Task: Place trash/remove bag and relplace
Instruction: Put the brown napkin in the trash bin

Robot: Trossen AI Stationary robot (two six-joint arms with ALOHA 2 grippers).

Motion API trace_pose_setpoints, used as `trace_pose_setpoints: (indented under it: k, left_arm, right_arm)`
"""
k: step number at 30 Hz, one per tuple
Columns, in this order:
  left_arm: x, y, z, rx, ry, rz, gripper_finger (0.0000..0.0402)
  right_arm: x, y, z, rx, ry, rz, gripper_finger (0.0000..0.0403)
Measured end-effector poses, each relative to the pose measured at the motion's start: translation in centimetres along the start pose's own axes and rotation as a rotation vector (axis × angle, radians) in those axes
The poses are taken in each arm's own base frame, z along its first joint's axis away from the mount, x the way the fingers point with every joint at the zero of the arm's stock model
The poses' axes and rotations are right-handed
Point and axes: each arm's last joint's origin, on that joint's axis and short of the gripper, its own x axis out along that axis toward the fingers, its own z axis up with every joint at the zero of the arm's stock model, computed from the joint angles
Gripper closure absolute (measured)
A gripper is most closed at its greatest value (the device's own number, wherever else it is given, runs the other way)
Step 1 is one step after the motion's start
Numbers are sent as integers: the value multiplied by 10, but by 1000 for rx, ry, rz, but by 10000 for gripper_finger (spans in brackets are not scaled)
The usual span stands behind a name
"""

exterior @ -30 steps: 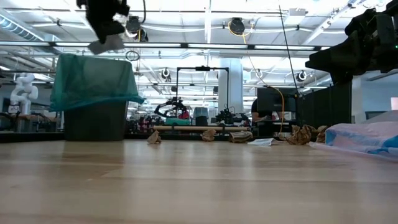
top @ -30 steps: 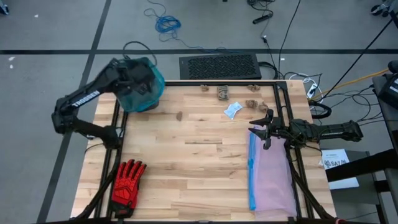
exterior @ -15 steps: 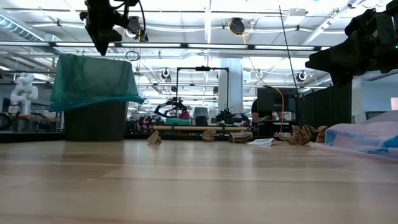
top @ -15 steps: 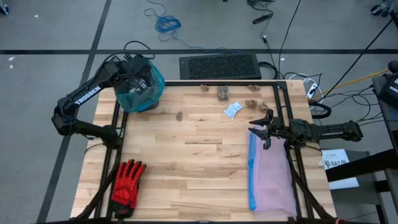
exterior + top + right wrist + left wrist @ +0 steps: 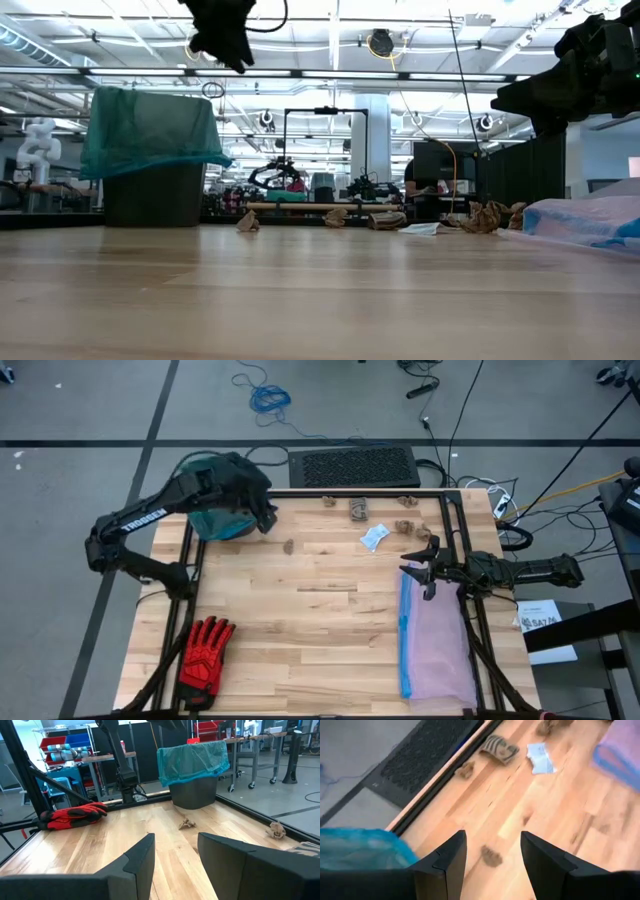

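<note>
The teal-green bag [image 5: 150,130] lines a dark bin [image 5: 215,522] at the table's far left corner, its rim folded over the bin's edge. My left gripper [image 5: 492,862] [image 5: 232,45] hovers open and empty, high above the table just right of the bin. Trash lies on the wood: a brown lump [image 5: 289,546] near the bin, more lumps [image 5: 358,509] along the far edge, and a pale blue scrap [image 5: 374,538]. My right gripper [image 5: 425,567] waits open at the table's right side.
A red-and-black glove [image 5: 205,650] lies at the near left. A pale lilac bag with a blue rim [image 5: 435,640] lies flat along the right side. The middle of the table [image 5: 320,620] is bare wood. A black grille [image 5: 353,465] sits beyond the far edge.
My left gripper held a pale scrap above the bin, pointing down. It has let the scrap go, which no longer shows. The gripper has then swung toward the table's right, off the bin, and tipped up to a slant.
</note>
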Motion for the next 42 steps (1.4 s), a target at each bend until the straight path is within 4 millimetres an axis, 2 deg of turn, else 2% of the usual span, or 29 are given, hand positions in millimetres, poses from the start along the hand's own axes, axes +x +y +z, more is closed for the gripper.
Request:
trace_pose_setpoints:
  k: [2, 6, 11, 16, 20, 27, 29, 31, 35, 36, 38, 42]
  left_arm:
    - [14, -8, -4, -6, 84, 47, 219]
    - [59, -24, -11, -46, 281, 78, 219]
    - [120, -43, -21, 27, 427, 160, 219]
    - [172, -52, -38, 92, 560, 254, 219]
    - [205, -55, -53, 123, 649, 282, 219]
    - [245, -57, -69, 238, 695, 321, 220]
    - [250, -58, -71, 293, 698, 308, 231]
    - [252, -61, -72, 344, 697, 292, 258]
    - [247, -70, -70, 413, 676, 268, 365]
    - [243, -71, -68, 418, 665, 259, 383]
    - [228, -73, -60, 413, 623, 250, 390]
    - [183, -74, -38, 406, 535, 287, 398]
  right_arm:
    - [0, 0, 0, 0, 0, 0, 259]
    - [0, 0, 0, 0, 0, 0, 259]
    - [0, 0, 0, 0, 0, 0, 259]
    - [0, 0, 0, -1, 2, 0, 259]
    - [0, 0, 0, 2, 5, -1, 259]
    - [0, 0, -1, 2, 6, -1, 259]
    - [0, 0, -1, 2, 6, -1, 259]
    - [0, 0, -1, 2, 6, -1, 259]
    - [0, 0, -1, 6, 6, 0, 259]
    - [0, 0, -1, 6, 6, -1, 259]
    - [0, 0, -1, 6, 6, -1, 259]
    - [0, 0, 0, 0, 6, -1, 259]
